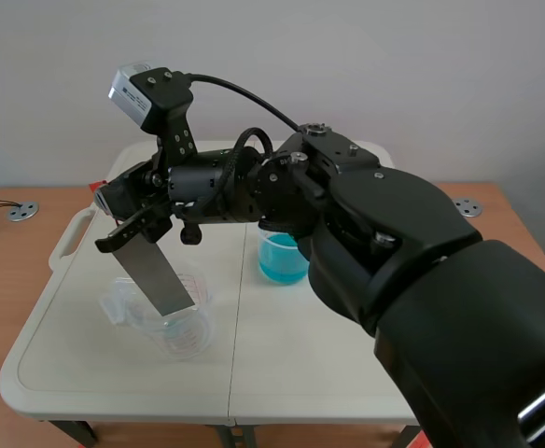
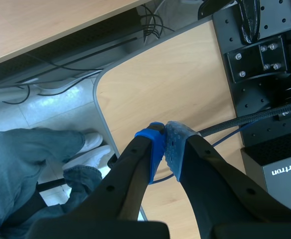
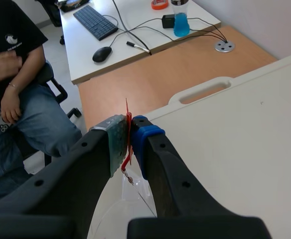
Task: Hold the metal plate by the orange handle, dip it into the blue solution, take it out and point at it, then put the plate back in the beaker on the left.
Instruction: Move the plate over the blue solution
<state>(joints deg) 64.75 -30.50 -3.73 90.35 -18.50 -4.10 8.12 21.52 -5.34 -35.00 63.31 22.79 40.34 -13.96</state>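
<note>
On the left of the white table (image 1: 300, 373), the metal plate (image 1: 156, 271) hangs tilted. Its lower edge is at the mouth of the clear beaker (image 1: 174, 327). Whether it is inside the rim or just above it cannot be told. The right gripper (image 1: 128, 224), on the arm that reaches across from the right, is clamped on the plate's upper end. The beaker of blue solution (image 1: 282, 257) stands well apart, further right and partly behind that arm. In my judgement the step in hand is lifting the plate out of the left beaker. The plate should travel along its own length, clear of the rim, because the thin clear beaker looks light and easy to tip. The grip should hold until the plate is fully free. The left wrist view alone shows the left gripper (image 2: 164, 130), pads pressed together on nothing, over a light wooden board, with floor and a seated person's legs (image 2: 31, 149) off to the left. The right wrist view alone confirms the hold. The orange handle (image 3: 127, 124) is pinched edge-on between the two pads, with the clear beaker under the fingers. That view also shows a keyboard (image 3: 93, 20) on a far desk, which the scene view does not show.
</note>
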